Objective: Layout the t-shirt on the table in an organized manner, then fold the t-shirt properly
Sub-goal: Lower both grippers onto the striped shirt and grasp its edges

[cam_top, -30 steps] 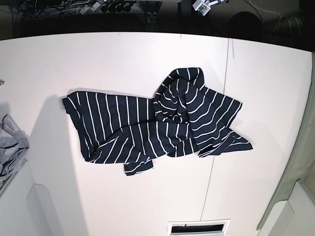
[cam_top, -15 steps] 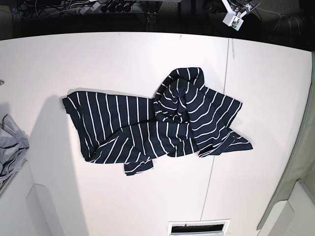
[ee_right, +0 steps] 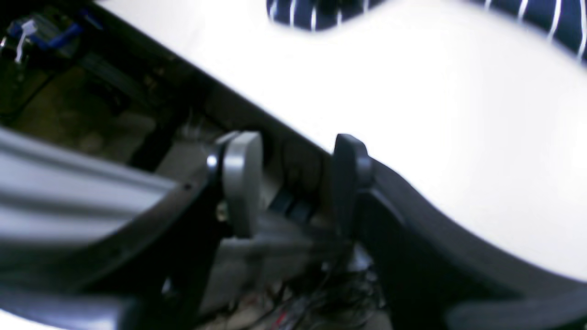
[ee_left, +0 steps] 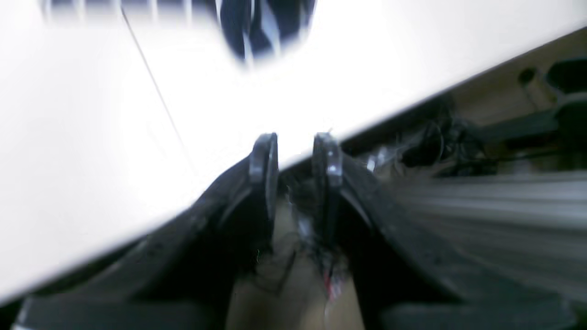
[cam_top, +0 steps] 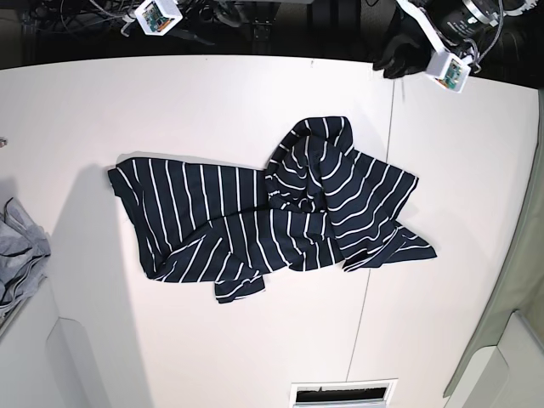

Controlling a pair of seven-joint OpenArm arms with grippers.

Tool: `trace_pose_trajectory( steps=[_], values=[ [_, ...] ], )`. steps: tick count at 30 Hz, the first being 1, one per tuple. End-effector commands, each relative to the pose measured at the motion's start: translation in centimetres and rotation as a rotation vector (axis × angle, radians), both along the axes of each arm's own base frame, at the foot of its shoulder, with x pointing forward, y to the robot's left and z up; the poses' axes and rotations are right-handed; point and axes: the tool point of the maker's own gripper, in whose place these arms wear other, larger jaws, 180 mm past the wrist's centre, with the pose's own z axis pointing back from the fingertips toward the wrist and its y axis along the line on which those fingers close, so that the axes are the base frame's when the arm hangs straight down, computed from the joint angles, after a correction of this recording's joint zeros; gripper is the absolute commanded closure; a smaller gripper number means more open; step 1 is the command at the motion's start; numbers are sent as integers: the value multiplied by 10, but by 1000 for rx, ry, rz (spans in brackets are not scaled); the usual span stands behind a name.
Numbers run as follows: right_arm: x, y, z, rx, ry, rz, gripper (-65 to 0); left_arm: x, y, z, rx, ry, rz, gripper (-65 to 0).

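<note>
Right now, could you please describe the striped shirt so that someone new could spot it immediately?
On the wide white table, look near the middle: the crumpled dark navy t-shirt with thin white stripes lies there, bunched up on its right side. The only other fabric, a plain grey cloth, sits at the table's left edge and has no stripes.

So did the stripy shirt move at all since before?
No. In the base view the t-shirt lies crumpled in the same spot on the table, its right part still crossing the thin dark seam line as before.
</note>
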Motion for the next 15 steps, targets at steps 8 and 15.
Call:
trace_pose_trajectory(
  steps=[8, 15],
  values=[
    [72, -51, -7, -204, -63, -193, -261, 56, 11, 33, -16, -174, 20, -343],
    [141, -137, -4, -370, -138, -447, -276, 94, 17, 9, -55, -166, 40, -347]
  ],
)
